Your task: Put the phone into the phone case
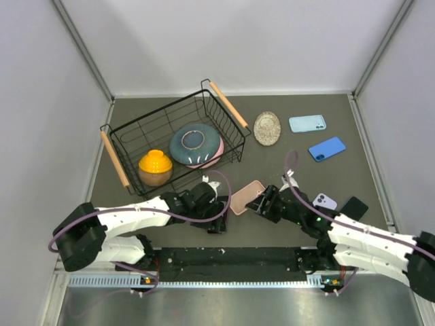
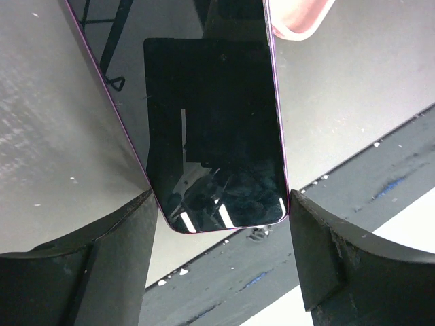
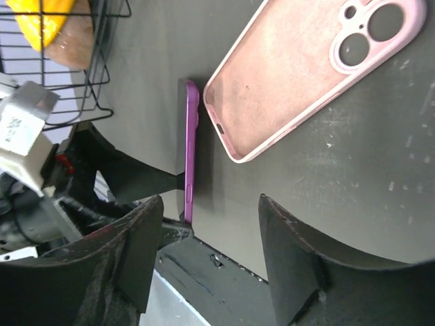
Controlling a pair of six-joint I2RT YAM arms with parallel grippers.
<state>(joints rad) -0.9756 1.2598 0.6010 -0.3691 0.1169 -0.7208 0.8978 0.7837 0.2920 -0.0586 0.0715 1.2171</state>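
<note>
The phone has a black screen and a purple rim. My left gripper is shut on its lower end, one finger on each long side. In the right wrist view the phone is seen edge-on in my left gripper, just left of the pink case. The case lies open side up, its camera holes at the far end. In the top view the case lies between my left gripper and my right gripper. My right gripper is open and empty, close beside the case.
A black wire basket at back left holds a yellow bowl and a blue plate. A round woven mat, a light blue case and a blue phone lie at back right. Two more phones lie beside the right arm.
</note>
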